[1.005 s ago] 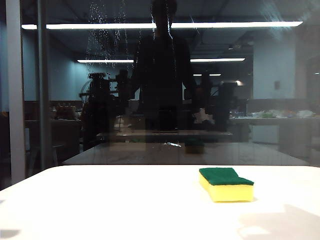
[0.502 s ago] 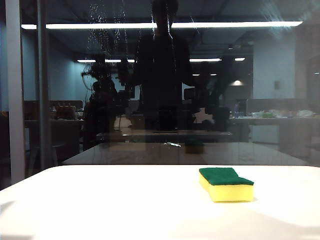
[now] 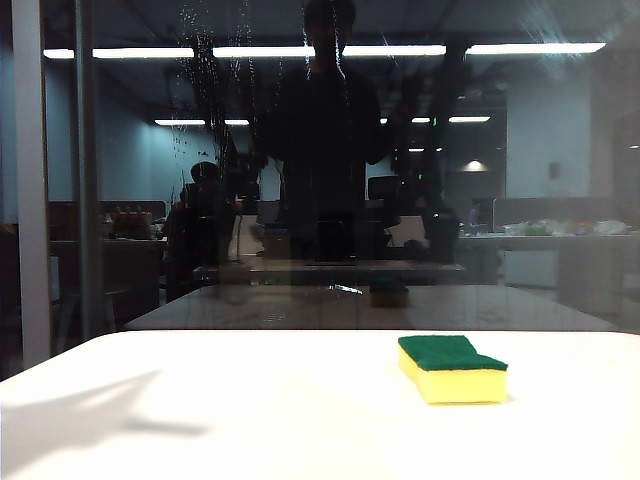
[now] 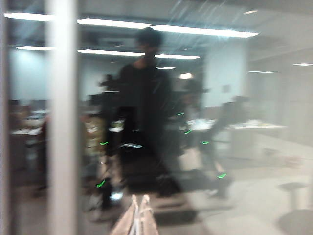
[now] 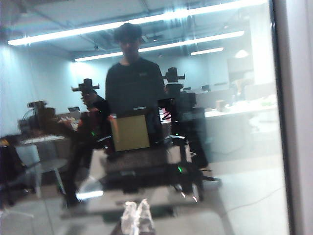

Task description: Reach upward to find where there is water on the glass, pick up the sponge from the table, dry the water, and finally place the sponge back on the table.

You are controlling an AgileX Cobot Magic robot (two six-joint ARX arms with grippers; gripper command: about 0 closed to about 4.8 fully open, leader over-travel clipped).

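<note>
Left gripper (image 4: 139, 215), right gripper (image 5: 137, 215) closed, empty

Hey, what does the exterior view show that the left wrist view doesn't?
Only the exterior view shows the sponge lying green side up on the white table, and the water streaking the upper glass. Only the left wrist view shows the left hand, its fingertips together and holding nothing. Both share the dark pane with its grey frame bar, the mirrored ceiling lights and a standing person's reflection.

Exterior camera low over table (image 3: 200, 400); every view toward glass (image 3: 560, 180).
</note>
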